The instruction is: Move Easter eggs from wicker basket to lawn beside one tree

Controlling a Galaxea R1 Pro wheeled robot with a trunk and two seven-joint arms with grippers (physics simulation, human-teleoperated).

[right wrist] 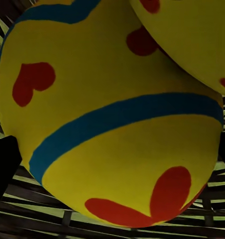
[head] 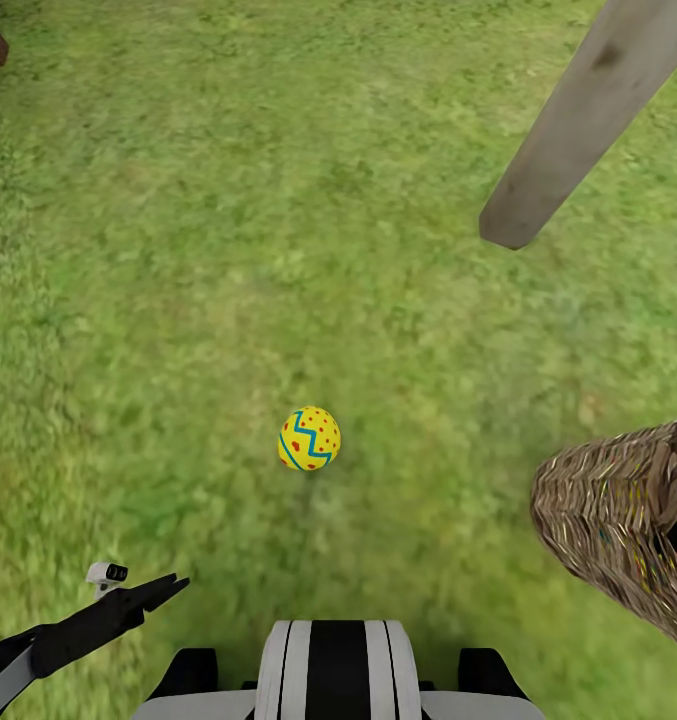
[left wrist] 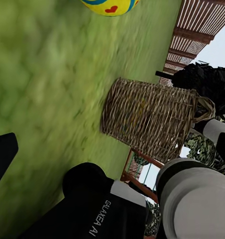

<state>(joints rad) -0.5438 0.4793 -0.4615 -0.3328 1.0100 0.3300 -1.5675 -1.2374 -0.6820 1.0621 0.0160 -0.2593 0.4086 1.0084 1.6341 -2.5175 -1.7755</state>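
One egg (head: 309, 438) lies on the lawn (head: 228, 250), well apart from the tree trunk (head: 588, 110). The wicker basket (head: 618, 520) holds two eggs (right wrist: 112, 119). Left gripper (head: 143, 592) hovers low over grass, jaws wide open. Right gripper is inside the basket at an egg; jaw state unclear.

yellow egg (head: 309, 439), blue zigzags, red spots
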